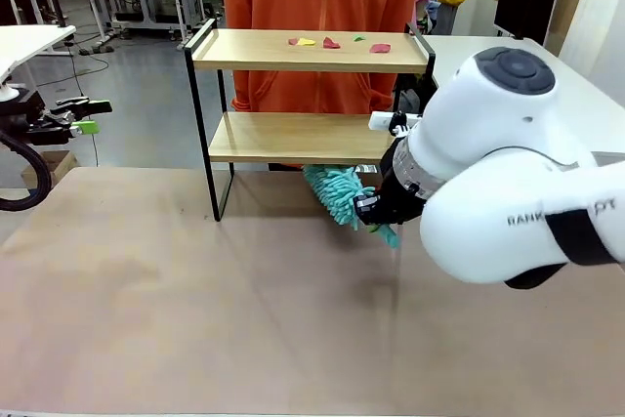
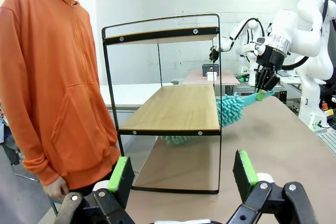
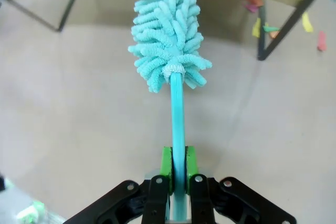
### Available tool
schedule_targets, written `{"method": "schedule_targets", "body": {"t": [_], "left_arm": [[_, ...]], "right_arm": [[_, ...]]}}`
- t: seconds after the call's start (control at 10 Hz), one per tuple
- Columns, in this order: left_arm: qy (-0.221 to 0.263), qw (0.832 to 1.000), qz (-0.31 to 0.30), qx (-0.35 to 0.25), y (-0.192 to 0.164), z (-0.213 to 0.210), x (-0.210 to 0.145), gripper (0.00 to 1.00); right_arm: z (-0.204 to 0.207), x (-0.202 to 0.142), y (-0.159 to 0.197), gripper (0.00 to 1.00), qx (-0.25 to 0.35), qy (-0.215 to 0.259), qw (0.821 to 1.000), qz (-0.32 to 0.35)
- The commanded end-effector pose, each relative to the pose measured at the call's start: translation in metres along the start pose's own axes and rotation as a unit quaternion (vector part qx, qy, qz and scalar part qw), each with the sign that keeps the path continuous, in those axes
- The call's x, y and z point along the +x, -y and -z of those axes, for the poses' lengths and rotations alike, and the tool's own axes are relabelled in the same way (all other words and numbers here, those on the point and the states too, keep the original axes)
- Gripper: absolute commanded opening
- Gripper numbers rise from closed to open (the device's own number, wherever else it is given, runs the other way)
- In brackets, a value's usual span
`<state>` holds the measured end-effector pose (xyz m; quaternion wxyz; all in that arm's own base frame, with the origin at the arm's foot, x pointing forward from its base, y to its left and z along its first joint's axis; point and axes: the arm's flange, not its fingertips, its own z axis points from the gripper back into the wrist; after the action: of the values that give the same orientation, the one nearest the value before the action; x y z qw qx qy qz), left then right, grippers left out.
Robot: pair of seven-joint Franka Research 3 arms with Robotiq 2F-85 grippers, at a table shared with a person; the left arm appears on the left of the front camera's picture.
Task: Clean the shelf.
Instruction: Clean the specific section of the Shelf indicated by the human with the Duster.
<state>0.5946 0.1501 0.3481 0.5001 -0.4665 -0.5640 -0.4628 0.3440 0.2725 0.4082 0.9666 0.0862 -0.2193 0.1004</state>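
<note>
Near the far edge of the surface [image 1: 195, 290] stands the shelf [image 1: 303, 51]. The right hand [image 3: 178, 166] squeezes a blue-green duster [image 3: 167, 40], its fluffy head under the lower board, so low dusting seems on. The left hand [image 2: 184, 174] is open. Next, it likely needs lifting to the scraps [image 1: 332, 43] on top.
</note>
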Motion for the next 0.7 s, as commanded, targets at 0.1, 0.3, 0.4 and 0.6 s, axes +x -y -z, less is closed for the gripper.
{"method": "schedule_targets", "body": {"t": [0.1, 0.3, 0.4, 0.6], "left_arm": [[0.000, 1.000, 0.001, -0.002, 0.002, 0.001, 0.004, 1.00], [0.000, 1.000, 0.001, -0.002, 0.002, 0.001, 0.004, 1.00], [0.000, 1.000, 0.001, -0.002, 0.002, 0.001, 0.004, 1.00], [0.000, 1.000, 0.001, -0.002, 0.002, 0.001, 0.004, 1.00]], "right_arm": [[-0.050, -0.011, 0.029, 0.13, 0.054, -0.052, 0.992, -0.101], [-0.063, -0.022, 0.039, 0.13, 0.105, -0.087, 0.980, -0.146], [-0.069, -0.030, 0.045, 0.13, 0.120, -0.101, 0.972, -0.172], [-0.088, -0.050, 0.063, 0.13, 0.143, -0.120, 0.958, -0.219]]}}
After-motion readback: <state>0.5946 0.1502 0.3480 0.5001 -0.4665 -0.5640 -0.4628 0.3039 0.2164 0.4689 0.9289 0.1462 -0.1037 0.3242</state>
